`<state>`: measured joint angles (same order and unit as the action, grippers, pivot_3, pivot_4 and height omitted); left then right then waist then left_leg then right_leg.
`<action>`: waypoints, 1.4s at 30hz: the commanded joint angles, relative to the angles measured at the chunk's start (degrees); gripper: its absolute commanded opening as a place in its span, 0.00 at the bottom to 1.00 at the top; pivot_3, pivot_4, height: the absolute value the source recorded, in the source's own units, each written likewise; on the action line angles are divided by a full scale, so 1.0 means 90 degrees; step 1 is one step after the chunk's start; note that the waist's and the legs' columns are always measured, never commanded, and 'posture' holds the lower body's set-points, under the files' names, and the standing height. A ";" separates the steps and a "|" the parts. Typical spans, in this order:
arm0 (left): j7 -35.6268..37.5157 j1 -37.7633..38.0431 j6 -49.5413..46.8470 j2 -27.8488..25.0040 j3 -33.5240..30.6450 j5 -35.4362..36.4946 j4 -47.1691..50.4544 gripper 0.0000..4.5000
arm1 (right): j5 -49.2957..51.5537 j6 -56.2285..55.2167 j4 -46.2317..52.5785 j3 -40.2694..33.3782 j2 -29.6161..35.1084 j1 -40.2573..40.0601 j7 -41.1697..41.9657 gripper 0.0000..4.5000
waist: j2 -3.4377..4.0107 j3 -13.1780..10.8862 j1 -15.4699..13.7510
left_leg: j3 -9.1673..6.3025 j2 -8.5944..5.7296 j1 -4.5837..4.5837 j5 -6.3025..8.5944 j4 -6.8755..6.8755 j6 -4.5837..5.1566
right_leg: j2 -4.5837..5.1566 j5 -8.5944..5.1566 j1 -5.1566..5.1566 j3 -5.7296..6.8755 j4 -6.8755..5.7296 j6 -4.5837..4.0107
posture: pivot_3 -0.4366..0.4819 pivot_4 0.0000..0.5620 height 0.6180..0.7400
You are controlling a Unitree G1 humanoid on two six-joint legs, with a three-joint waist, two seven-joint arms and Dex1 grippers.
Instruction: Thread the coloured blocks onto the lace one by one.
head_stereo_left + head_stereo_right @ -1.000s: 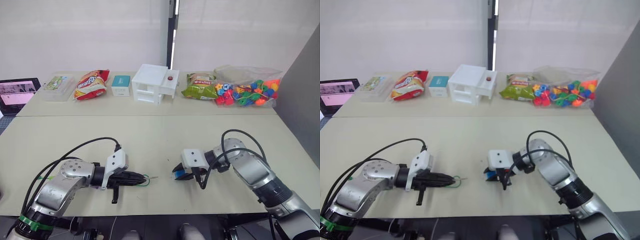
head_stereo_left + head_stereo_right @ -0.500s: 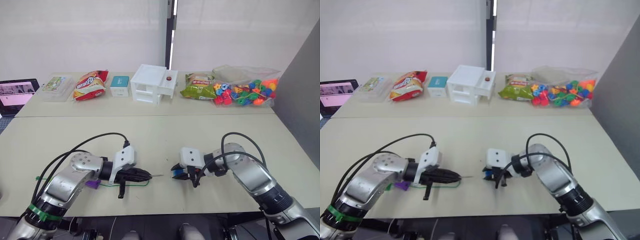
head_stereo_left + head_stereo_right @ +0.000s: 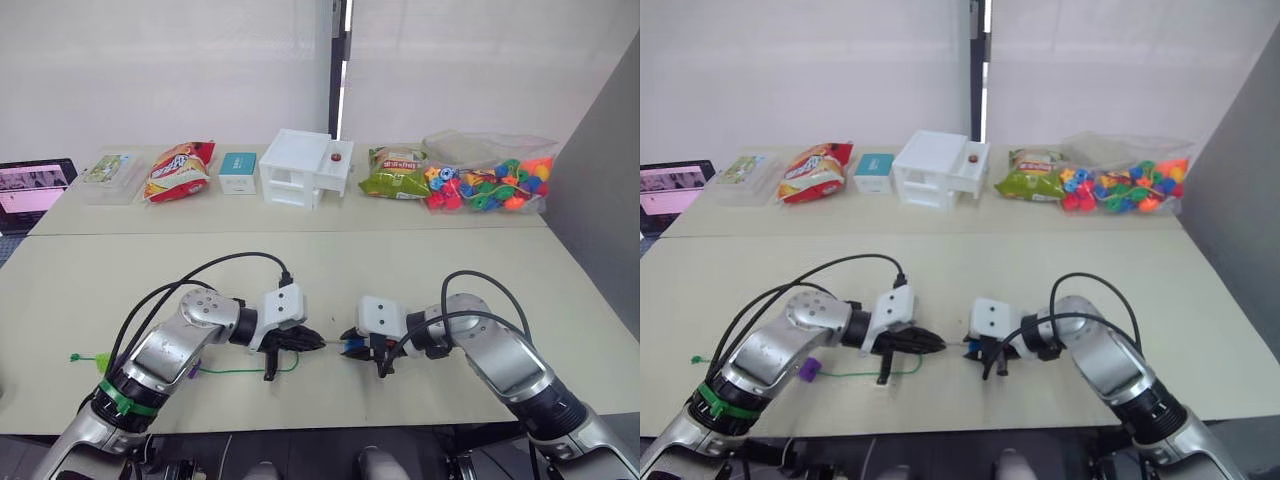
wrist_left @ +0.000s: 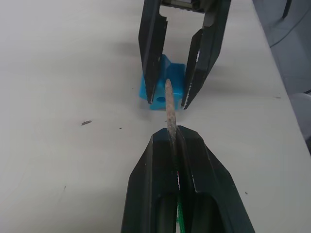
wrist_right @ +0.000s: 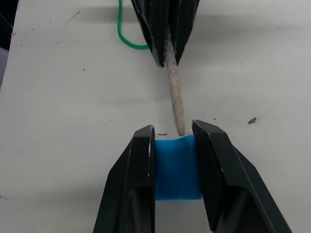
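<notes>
Left claw point(image 4: 177, 141) clamps the lace point(image 3: 240, 371) behind its stiff tip, aiming at the blue block point(image 5: 177, 167); right claw point(image 5: 175, 141) grips that block steady.

The two head views looked forward and down from above the pale beige table point(image 3: 420, 270), taking in its whole width from some way off, and shared nearly the same scene with a slight sideways offset. Each wrist camera sat close behind its own black two-fingered gripper, looking along the fingers just above the tabletop. They faced one another: the left wrist view saw the right gripper point(image 4: 172, 97) head-on, the right wrist view saw the left gripper point(image 5: 165, 60), and both shared the small bright blue plastic cube point(image 5: 176, 167).
</notes>
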<state>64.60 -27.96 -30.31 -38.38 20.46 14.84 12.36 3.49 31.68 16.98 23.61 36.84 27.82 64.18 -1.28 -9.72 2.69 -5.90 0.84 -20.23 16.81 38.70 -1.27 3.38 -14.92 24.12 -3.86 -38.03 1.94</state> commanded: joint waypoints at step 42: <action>-0.0099 -0.0261 0.0143 0.1246 0.0676 -0.0738 -0.0364 0.00 | 0.0066 0.0469 0.0504 0.0263 0.0077 -0.0270 -0.0129 0.14 | -0.0001 0.0001 -0.0034 | -0.0003 -0.0004 -0.0002 0.0003 0.0006 0.0006 | 0.0003 0.0000 -0.0005 0.0000 0.0001 0.0000 | 0.48 0.27 1.00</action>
<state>63.04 -30.28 -30.82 -28.63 25.99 6.81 7.71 3.51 34.89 20.85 24.14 37.74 26.34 62.92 -1.29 -9.71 2.39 -5.93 0.81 -20.26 16.84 38.75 -1.21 3.40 -14.92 24.07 -3.86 -38.01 1.95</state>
